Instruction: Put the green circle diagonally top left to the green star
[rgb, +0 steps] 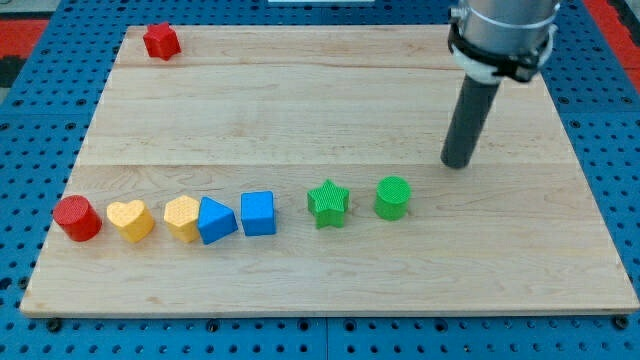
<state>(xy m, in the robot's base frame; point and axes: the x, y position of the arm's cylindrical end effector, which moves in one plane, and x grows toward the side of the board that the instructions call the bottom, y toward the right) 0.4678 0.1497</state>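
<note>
The green circle (393, 197) stands on the wooden board right of the green star (328, 203), a small gap between them, both in the lower middle of the view. My tip (458, 163) rests on the board up and to the right of the green circle, a short way off and touching no block.
A row runs left from the star: blue cube (258, 213), blue triangle (216, 221), yellow hexagon (182, 217), yellow heart (131, 220), red cylinder (76, 218). A red block (161, 41) sits at the top left corner. The board (330, 110) lies on a blue pegboard.
</note>
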